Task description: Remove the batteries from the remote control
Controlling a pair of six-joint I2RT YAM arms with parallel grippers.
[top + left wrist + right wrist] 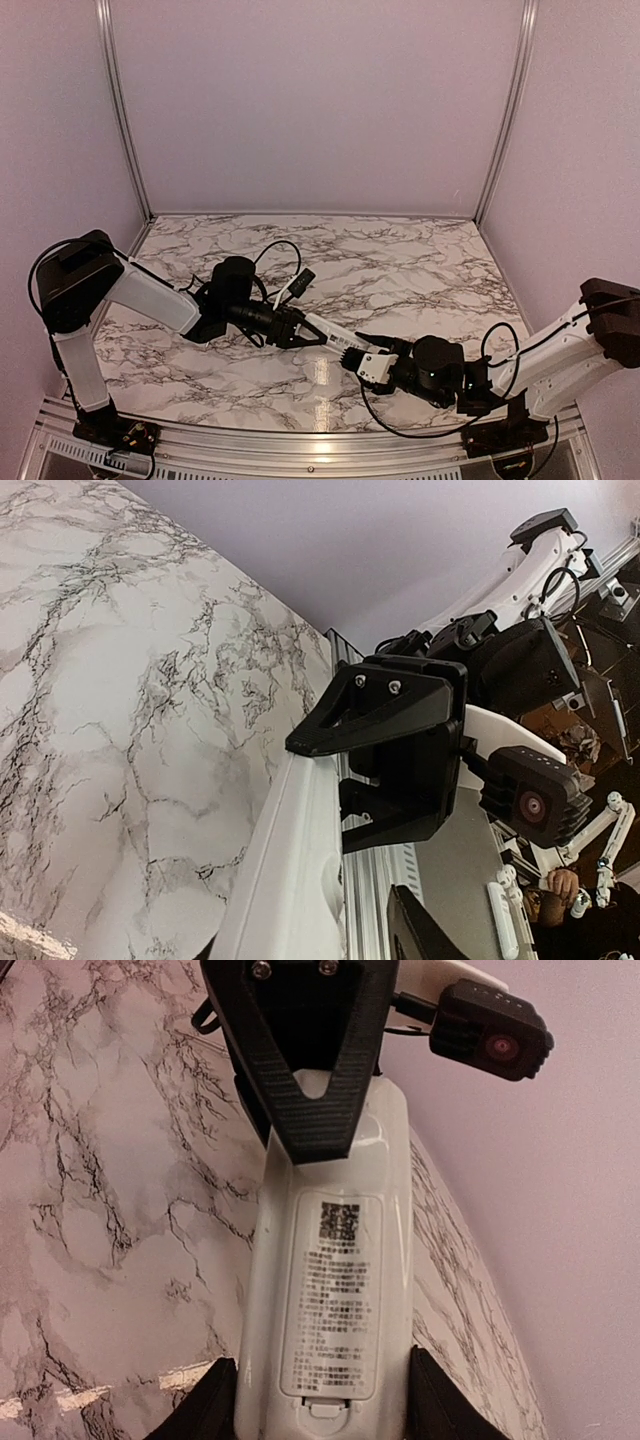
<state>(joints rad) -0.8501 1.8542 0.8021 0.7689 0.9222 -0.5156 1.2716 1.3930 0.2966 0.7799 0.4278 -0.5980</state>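
Remote control (385, 1150) held above 6 o'clock of table (400, 250) | right gripper (320, 1400) clamping its 4 o'clock end | left gripper (308, 333) straddling 10 o'clock end, can't tell if gripping | likely light, stiff, slick: squeezing long edges, leaving back cover (335, 1300) free | batteries unseen

Remote control (335, 1290) runs off the right wrist view's bottom edge, its far end under the left end effector (308, 1110)
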